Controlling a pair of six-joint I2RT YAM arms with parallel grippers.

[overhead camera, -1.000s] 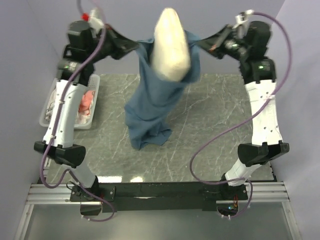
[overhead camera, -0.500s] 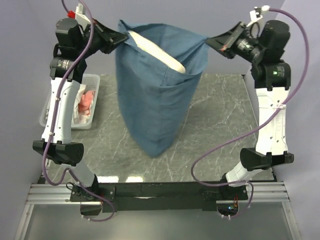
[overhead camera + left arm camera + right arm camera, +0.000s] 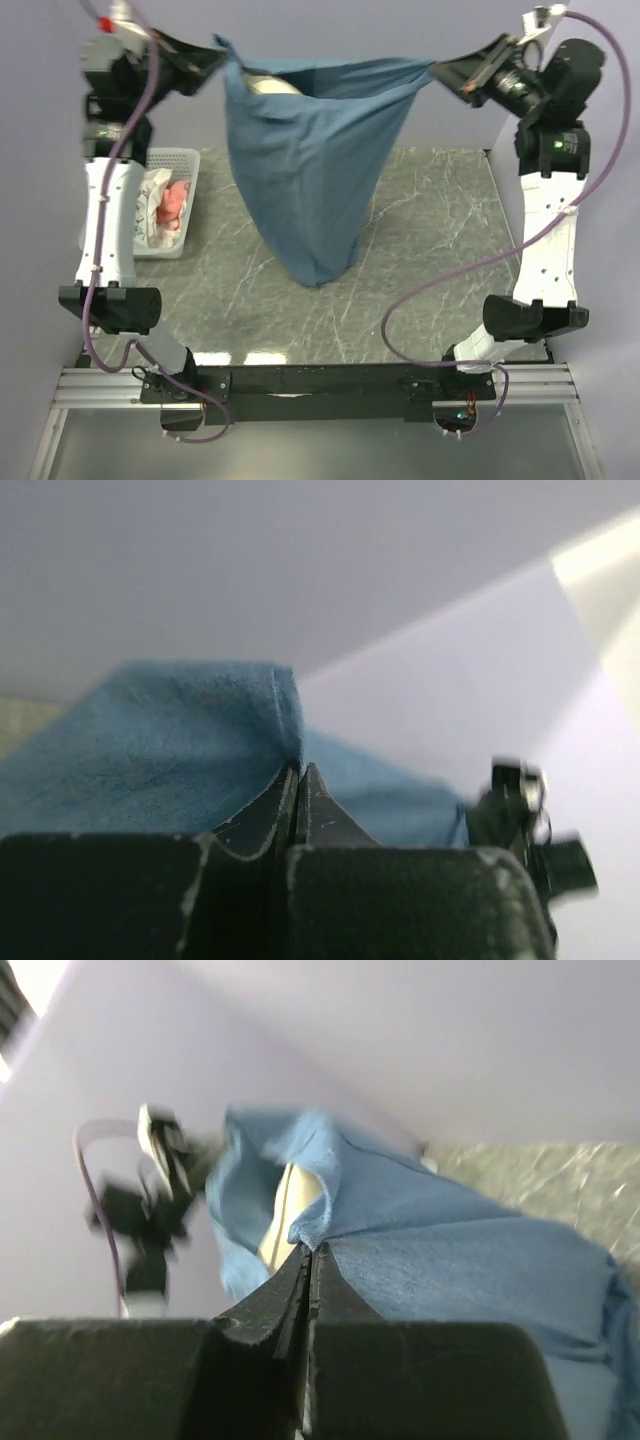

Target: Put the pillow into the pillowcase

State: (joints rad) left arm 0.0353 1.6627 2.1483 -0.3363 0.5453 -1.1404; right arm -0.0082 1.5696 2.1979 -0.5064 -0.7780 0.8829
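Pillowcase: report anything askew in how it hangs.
The pillowcase hangs between the left tool and right tool, mouth stretched taut. The pillow sits off-centre, peeking out at the left corner.

This is looking like a robot test lab: plain lilac panel walls (image 3: 30, 250) are boxing in the grey marble-patterned tabletop (image 3: 440, 200).

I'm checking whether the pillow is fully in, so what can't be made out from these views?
- Top view: the pillowcase hides all but a sliver of the pillow at its mouth.
- Left wrist view: the left tool and the pillowcase block the pillow entirely.
- Top view: the left arm covers part of the basket.
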